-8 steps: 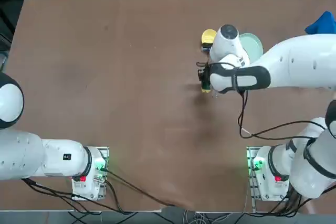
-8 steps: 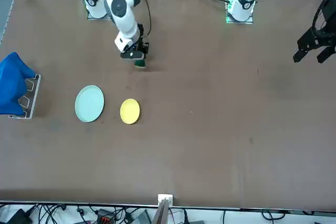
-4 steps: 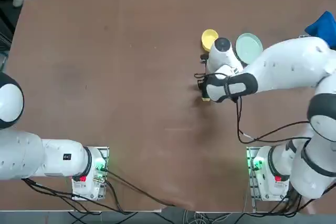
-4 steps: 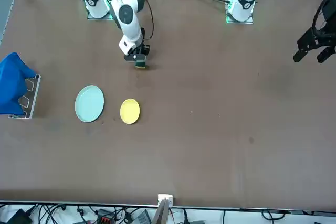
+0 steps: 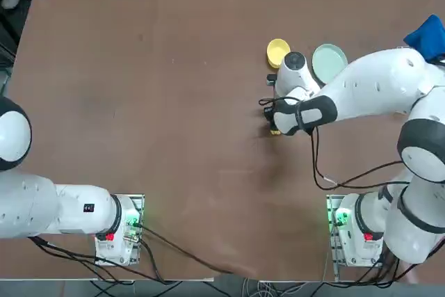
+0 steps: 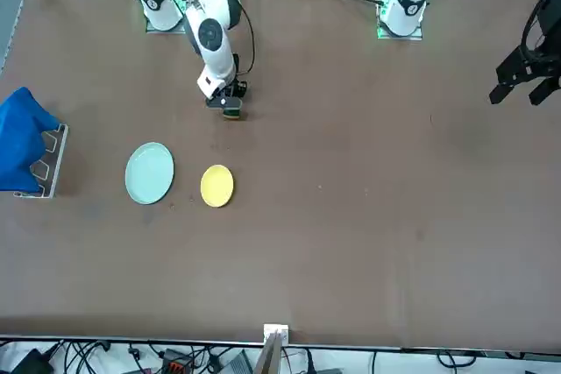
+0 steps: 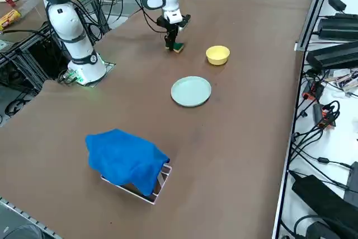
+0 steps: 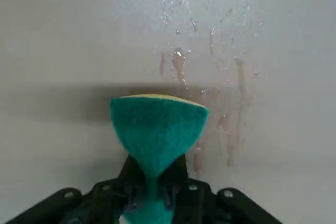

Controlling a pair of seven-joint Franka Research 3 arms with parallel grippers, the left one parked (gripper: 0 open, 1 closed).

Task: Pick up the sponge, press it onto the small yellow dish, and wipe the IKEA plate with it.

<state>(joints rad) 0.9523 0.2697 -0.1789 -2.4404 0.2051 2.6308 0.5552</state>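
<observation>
1. While the right arm reaches out over it, the table (image 5: 139, 67) shows a bare brown top, with wet streaks and droplets visible on it in the wrist view, just past the sponge.
2. Blue cloth (image 7: 126, 159) sits draped over a small rack at the table's right edge, well apart from the plate, on the side away from the dish.
3. Plate (image 5: 329, 62) is pale mint, round, with a raised rim; it lies flat, with a narrow strip of bare table between it and the dish. Nothing rests on it.
4. Dish (image 5: 277, 51) is yellow and round, slightly smaller than the plate. It lies on the plate's left as seen from overhead, and nothing rests in it.
5. Right gripper (image 6: 228, 102) points down at the table, near the dish but on the robot's side of it and clear of its rim.
6. Its fingers (image 8: 137, 190) are pinched hard on the sponge, squeezing the held end to a thin waist so the free end flares out.
7. Sponge (image 8: 157, 127) has its green scouring face toward the wrist camera, with a thin yellow edge at the far end. From the front and side views it hangs low over the table near the dish; whether it touches the surface cannot be told.
</observation>
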